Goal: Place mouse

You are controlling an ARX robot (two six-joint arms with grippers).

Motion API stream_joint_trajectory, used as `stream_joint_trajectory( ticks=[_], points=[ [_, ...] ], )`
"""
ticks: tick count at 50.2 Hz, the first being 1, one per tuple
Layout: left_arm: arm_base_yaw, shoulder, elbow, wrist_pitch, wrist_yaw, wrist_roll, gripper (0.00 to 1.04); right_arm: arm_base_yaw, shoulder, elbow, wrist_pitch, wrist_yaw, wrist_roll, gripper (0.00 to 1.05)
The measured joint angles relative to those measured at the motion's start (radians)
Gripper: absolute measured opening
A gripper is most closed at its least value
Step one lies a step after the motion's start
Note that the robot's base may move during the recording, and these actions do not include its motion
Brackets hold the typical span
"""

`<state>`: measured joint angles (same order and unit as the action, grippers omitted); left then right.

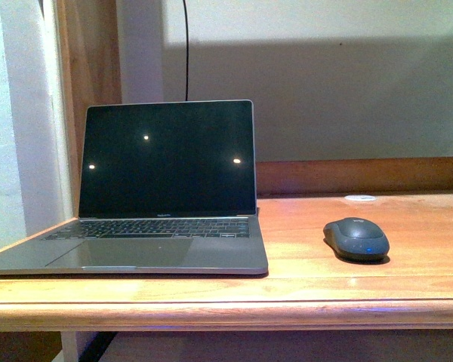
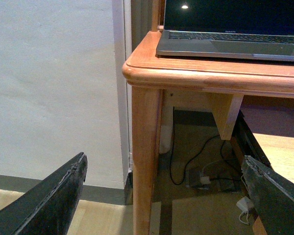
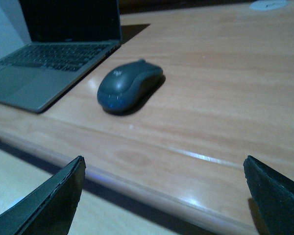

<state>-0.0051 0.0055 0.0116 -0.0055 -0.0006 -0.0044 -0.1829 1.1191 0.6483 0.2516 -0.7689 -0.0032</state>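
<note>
The dark grey oval mouse (image 1: 356, 238) lies on the wooden desk (image 1: 309, 290), to the right of the open laptop (image 1: 162, 192). It also shows in the right wrist view (image 3: 130, 85), lying free beside the laptop's corner. My right gripper (image 3: 164, 196) is open and empty, hanging off the desk's front edge, well short of the mouse. My left gripper (image 2: 164, 196) is open and empty, low beside the desk's left leg (image 2: 146, 161), below the tabletop. Neither gripper shows in the front view.
A small white disc (image 1: 360, 198) sits at the back of the desk, also in the right wrist view (image 3: 268, 5). The laptop (image 2: 230, 36) stands near the left corner. Cables and a white adapter (image 2: 245, 204) lie on the floor under the desk. A wall stands to the left.
</note>
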Motion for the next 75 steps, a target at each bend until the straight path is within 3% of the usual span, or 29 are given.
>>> stream_joint_trajectory(
  ticks=[4,7,11,15,19,23,27,30,34,41,72,75],
  points=[
    [0.000,0.000,0.000,0.000,0.000,0.000,0.97,-0.111,-0.018,-0.042,-0.035,-0.183,-0.055,0.97],
    [0.000,0.000,0.000,0.000,0.000,0.000,0.97,-0.152,-0.020,-0.052,-0.073,-0.256,-0.094,0.97],
    [0.000,0.000,0.000,0.000,0.000,0.000,0.97,-0.238,-0.020,-0.058,-0.217,-0.406,-0.223,0.97],
    [0.000,0.000,0.000,0.000,0.000,0.000,0.97,-0.283,-0.018,-0.054,-0.343,-0.489,-0.325,0.97],
    [0.000,0.000,0.000,0.000,0.000,0.000,0.97,-0.339,0.015,-0.013,-0.571,-0.587,-0.515,0.97],
    [0.000,0.000,0.000,0.000,0.000,0.000,0.97,-0.382,0.089,0.071,-0.850,-0.624,-0.742,0.97],
    [0.000,0.000,0.000,0.000,0.000,0.000,0.97,-0.441,0.245,0.184,-1.271,-0.621,-1.102,0.97],
    [0.000,0.000,0.000,0.000,0.000,0.000,0.97,-0.472,0.323,0.208,-1.440,-0.591,-1.342,0.97],
    [0.000,0.000,0.000,0.000,0.000,0.000,0.97,-0.497,0.370,0.210,-1.577,-0.557,-1.496,0.97],
    [0.000,0.000,0.000,0.000,0.000,0.000,0.97,-0.507,0.384,0.210,-1.648,-0.526,-1.556,0.97],
    [0.000,0.000,0.000,0.000,0.000,0.000,0.97,-0.508,0.384,0.210,-1.648,-0.496,-1.535,0.97],
    [0.000,0.000,0.000,0.000,0.000,0.000,0.97,-0.542,0.399,0.181,-1.614,-0.449,-1.604,0.97]
  ],
)
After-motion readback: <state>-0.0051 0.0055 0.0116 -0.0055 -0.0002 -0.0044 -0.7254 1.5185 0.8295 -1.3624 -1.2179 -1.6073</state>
